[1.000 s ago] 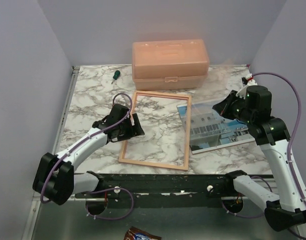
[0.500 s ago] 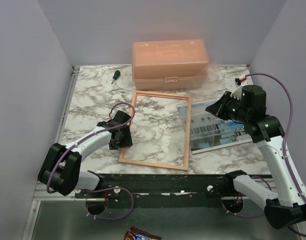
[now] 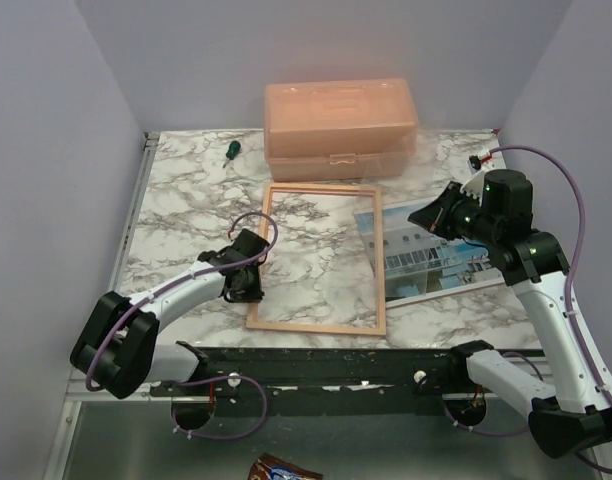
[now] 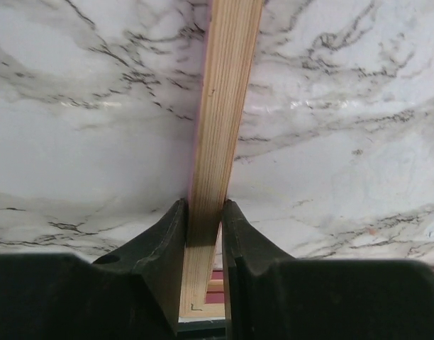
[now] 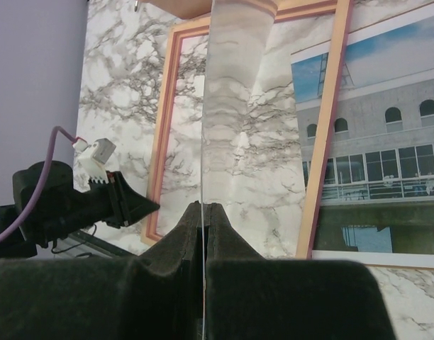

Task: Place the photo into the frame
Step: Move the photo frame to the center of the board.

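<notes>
The frame lies flat on the marble table, its pale wood side up, and its right rail overlaps the left edge of the photo. My left gripper is shut on the near part of the frame's left rail. In the left wrist view both fingers press that wooden rail at the gripper. My right gripper hovers above the photo's far edge, shut on a thin clear sheet seen edge-on between its jaws. The right wrist view also shows the frame and photo.
A peach plastic box stands at the back, just beyond the frame. A green-handled screwdriver lies to the box's left. Grey walls close in on both sides. A black rail runs along the table's near edge.
My left gripper has slid toward the near edge and closed on the frame's left rail. The frame's near end has shifted slightly right. The right gripper moved a little left a second ago, then held still.
</notes>
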Robot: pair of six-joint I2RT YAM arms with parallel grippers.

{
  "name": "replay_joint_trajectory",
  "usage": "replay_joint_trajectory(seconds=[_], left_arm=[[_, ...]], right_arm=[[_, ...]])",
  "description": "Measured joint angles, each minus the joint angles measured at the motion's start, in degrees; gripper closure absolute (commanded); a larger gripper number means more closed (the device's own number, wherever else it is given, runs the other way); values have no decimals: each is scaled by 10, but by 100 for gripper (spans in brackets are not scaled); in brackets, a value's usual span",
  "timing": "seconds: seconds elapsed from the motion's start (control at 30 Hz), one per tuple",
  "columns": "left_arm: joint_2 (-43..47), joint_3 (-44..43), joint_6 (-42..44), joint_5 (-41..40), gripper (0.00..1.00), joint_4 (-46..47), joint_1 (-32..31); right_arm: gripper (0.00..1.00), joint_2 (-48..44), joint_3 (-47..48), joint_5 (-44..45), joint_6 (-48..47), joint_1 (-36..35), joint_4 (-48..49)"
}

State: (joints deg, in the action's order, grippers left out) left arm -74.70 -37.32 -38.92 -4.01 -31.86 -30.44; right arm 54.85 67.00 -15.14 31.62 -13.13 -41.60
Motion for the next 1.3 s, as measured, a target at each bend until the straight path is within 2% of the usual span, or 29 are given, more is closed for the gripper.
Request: replay_joint_trajectory(seconds=[0.17, 0.4, 0.73, 0.93, 0.97, 1.0, 1.03, 1.1, 1.17, 1.3], left_arm=[[16, 9, -31, 1, 97, -5, -54], [21, 9, -80, -1, 100, -14, -132], [22, 19, -96, -1, 100, -7, -151], [58, 50, -90, 0, 100, 23, -152], [62, 53, -89, 0, 98, 26, -152], [65, 56, -89, 0, 86, 26, -152], [69, 58, -87, 0, 68, 26, -152], [76, 61, -82, 0, 41, 22, -154], [83, 63, -80, 2, 30, 18, -155], [105, 62, -74, 11, 28, 14, -150]], right_arm=[[99, 0, -5, -9, 6, 0, 8], [99, 0, -24, -27, 14, 0, 23], [99, 24, -37, -73, 14, 0, 51], [99, 50, -52, -113, 14, 0, 72], [99, 50, -54, -117, 14, 0, 76], [99, 50, -55, -120, 14, 0, 79], [99, 50, -55, -124, 14, 0, 83], [99, 51, -55, -130, 13, 0, 96], [99, 54, -55, -136, 13, 0, 106], [99, 70, -55, -150, 9, 0, 119]])
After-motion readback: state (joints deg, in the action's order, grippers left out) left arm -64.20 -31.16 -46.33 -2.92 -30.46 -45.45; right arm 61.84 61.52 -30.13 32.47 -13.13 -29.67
